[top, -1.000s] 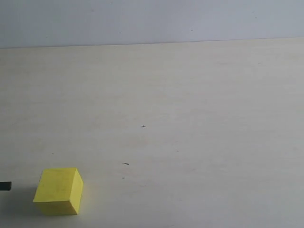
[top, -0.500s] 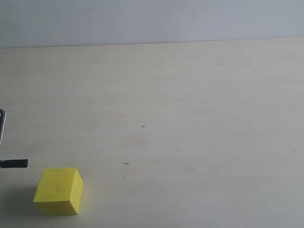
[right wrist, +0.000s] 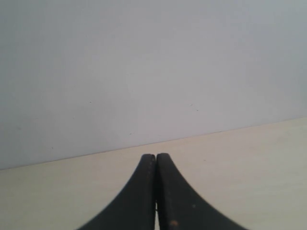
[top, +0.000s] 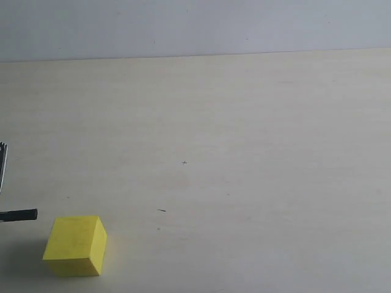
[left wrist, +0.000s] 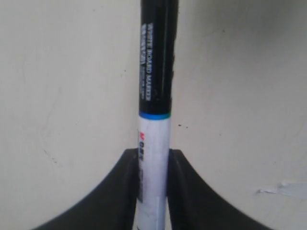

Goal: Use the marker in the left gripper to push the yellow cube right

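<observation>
The yellow cube point(top: 74, 245) rests on the pale table near the front left. Just left of it and slightly farther back, the marker's black end point(top: 19, 215) pokes in from the left edge, apart from the cube. In the left wrist view my left gripper point(left wrist: 152, 155) is shut on the marker point(left wrist: 154, 110), gripping its white barrel with the black capped part sticking out ahead. The cube is out of that view. My right gripper point(right wrist: 156, 158) is shut with nothing between its fingers and is not visible in the exterior view.
The light wooden table point(top: 244, 152) runs back to a pale wall point(top: 195, 27). A sliver of the left arm point(top: 2, 165) shows at the left edge. Small dark specks point(top: 161, 210) mark the tabletop, and a bit of white tape point(left wrist: 283, 188) lies on it.
The marker tip came in from the left edge, first rising a little farther back and rightward, then settling slightly lower. The cube has not moved.
</observation>
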You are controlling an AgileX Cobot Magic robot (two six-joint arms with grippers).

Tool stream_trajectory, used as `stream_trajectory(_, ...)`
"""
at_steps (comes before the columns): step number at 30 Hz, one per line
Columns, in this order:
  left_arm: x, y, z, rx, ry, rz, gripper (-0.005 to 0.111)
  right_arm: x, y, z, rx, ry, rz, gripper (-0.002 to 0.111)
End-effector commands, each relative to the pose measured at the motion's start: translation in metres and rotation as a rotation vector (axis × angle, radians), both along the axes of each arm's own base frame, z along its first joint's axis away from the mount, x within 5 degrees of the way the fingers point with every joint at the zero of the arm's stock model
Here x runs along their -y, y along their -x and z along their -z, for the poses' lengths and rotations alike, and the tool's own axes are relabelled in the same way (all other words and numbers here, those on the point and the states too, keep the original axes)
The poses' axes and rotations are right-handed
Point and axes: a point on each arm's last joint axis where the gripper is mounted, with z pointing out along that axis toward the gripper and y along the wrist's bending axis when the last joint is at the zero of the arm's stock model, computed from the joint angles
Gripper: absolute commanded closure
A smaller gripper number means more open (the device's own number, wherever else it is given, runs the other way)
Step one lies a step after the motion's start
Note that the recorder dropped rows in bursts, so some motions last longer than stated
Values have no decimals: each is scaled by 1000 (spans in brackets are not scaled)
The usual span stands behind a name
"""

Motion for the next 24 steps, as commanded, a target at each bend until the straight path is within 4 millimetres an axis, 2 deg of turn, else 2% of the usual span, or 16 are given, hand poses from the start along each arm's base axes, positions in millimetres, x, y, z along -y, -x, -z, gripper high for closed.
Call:
stream_trajectory(1, 3, -2, 1, 27, 27, -6, 107, 0, 1, 0, 16, -2, 6, 108)
stream_trajectory(5, 8, -11, 0, 131, 81, 12, 107, 0, 1, 0, 16, -2, 6, 108)
stream_trajectory(8, 11, -10, 1, 120, 131, -44, 107, 0, 1, 0, 16, -2, 6, 108)
stream_trajectory(24, 17, -19, -2, 222, 203, -56, 107, 0, 1, 0, 16, -2, 6, 108)
